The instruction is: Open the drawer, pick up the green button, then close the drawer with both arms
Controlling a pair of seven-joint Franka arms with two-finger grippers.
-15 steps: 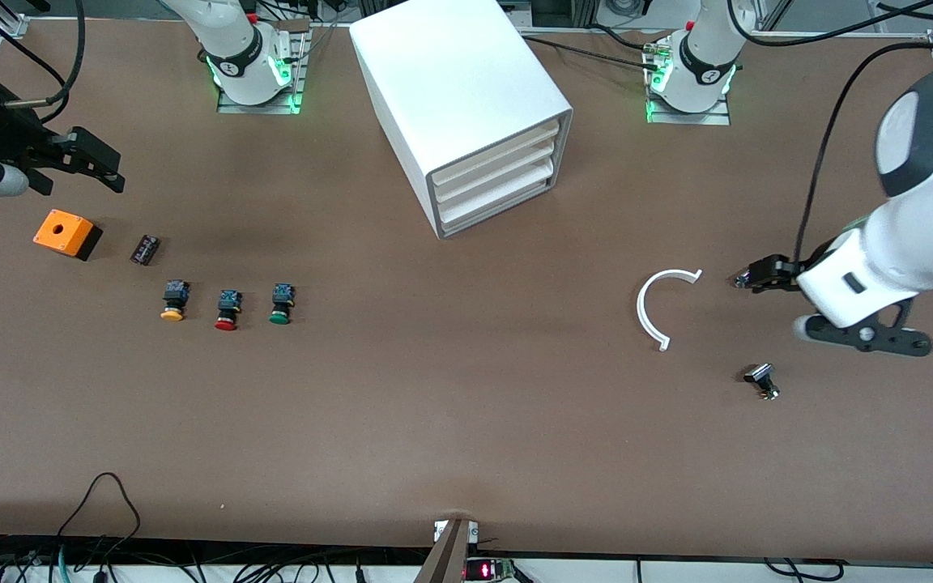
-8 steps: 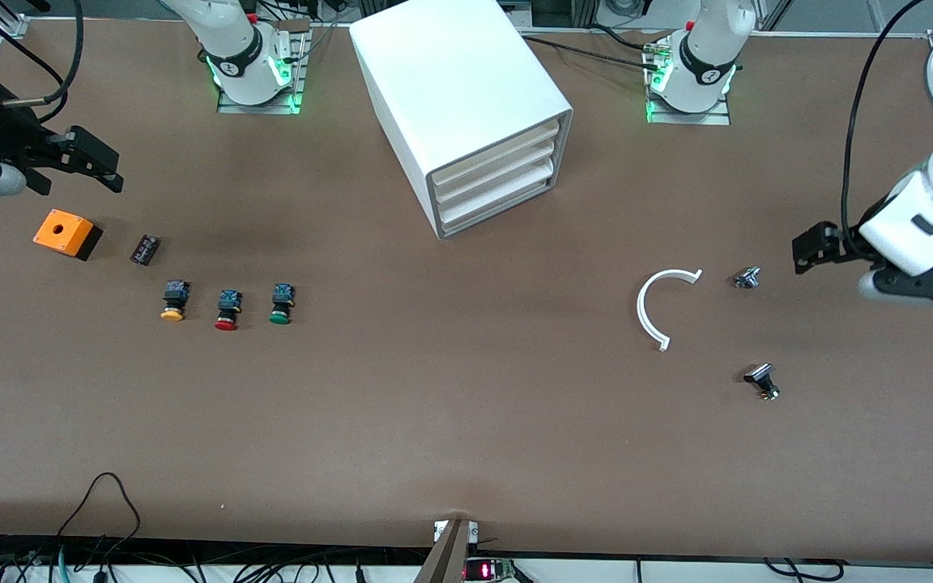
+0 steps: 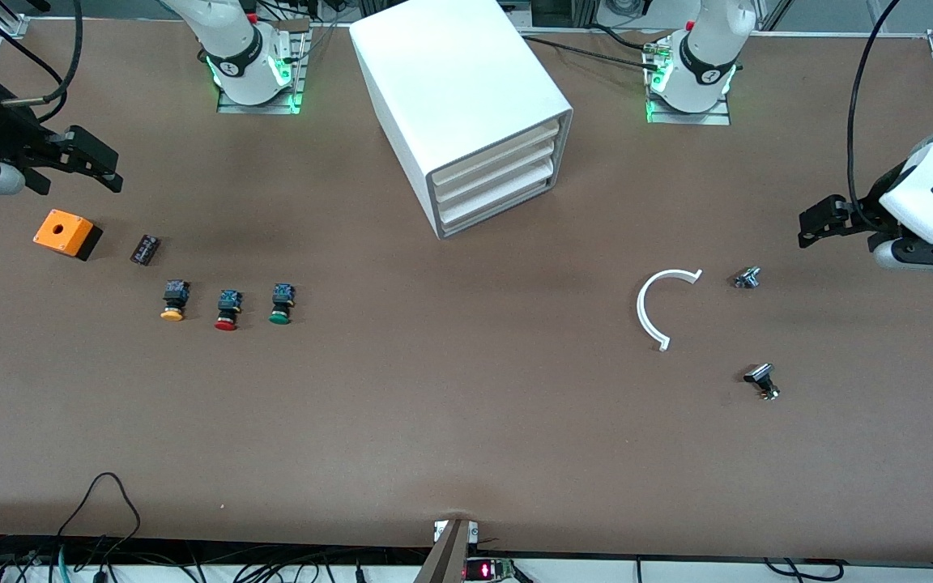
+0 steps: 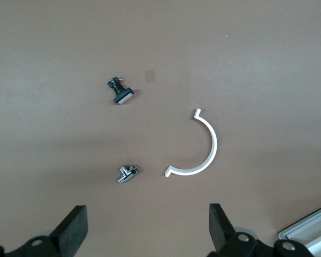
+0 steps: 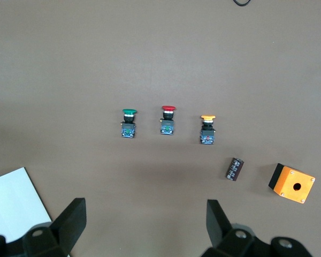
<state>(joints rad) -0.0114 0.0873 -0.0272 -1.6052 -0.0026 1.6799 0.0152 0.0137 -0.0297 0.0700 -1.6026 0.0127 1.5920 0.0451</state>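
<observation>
The white cabinet (image 3: 466, 89) stands between the arm bases. Its stacked cream-white drawers (image 3: 492, 174) are all shut. The green-capped button (image 3: 280, 304) lies on the table beside the red one, toward the right arm's end; the right wrist view shows it too (image 5: 128, 123). My right gripper (image 3: 98, 166) hangs open and empty over the table near the orange box; its open jaws show in the right wrist view (image 5: 144, 214). My left gripper (image 3: 819, 223) is open and empty over the left arm's end of the table; its open jaws show in the left wrist view (image 4: 147, 219).
A red button (image 3: 227, 311) and a yellow button (image 3: 174, 301) lie in a row with the green one. An orange box (image 3: 66, 233) and a small black part (image 3: 144, 248) lie nearby. A white arc piece (image 3: 657, 308), a small metal part (image 3: 747, 278) and a black part (image 3: 761, 380) lie near the left gripper.
My left gripper has drawn back from the small metal part, which stays on the table, toward the left arm's end of the table. The right arm has not moved.
</observation>
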